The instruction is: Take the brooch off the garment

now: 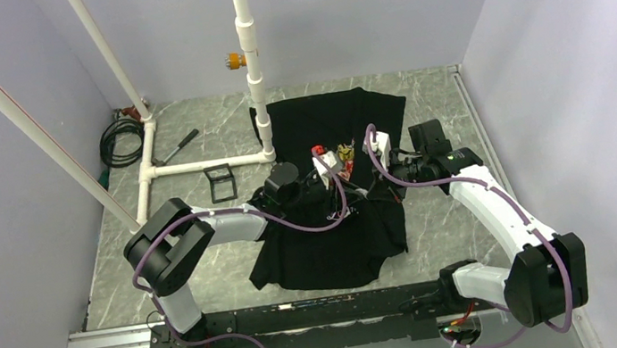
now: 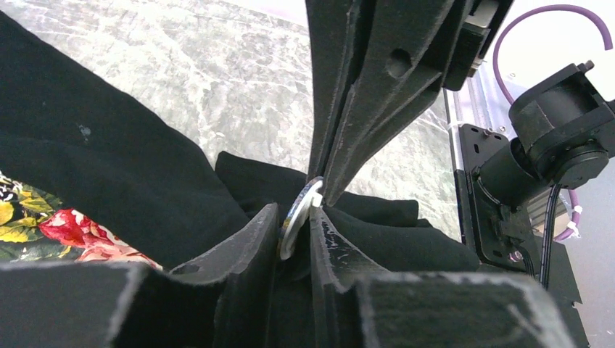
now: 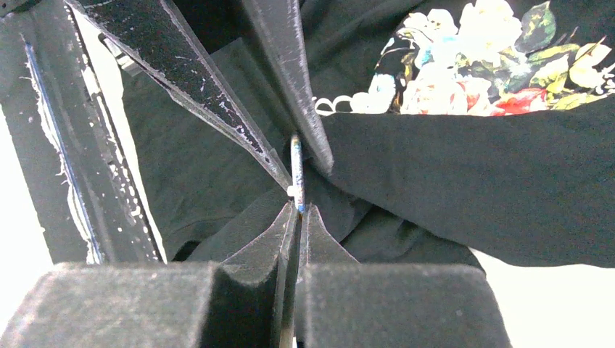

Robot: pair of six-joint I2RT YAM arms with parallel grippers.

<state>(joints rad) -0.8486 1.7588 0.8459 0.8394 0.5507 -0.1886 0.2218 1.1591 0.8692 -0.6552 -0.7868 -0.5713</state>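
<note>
The garment [image 1: 342, 250] is a black T-shirt, bunched on the marble tabletop, with its rose print showing in the right wrist view [image 3: 464, 58]. Both grippers meet over its middle. The brooch [image 2: 296, 221] is seen edge-on as a thin pale disc. My left gripper [image 2: 294, 214] is opening round it, with a fold of black cloth against one finger. My right gripper [image 3: 297, 210] is shut on the rim of the brooch [image 3: 296, 170] from the opposite side. In the top view the brooch is a small pale spot between the left gripper [image 1: 350, 188] and right gripper [image 1: 371, 185].
A white pipe frame [image 1: 256, 73] stands at the back by the shirt's far edge. A coiled black cable [image 1: 116, 141], a hand tool [image 1: 180, 146] and a small black square frame [image 1: 220, 181] lie at the back left. Pale walls close in on three sides.
</note>
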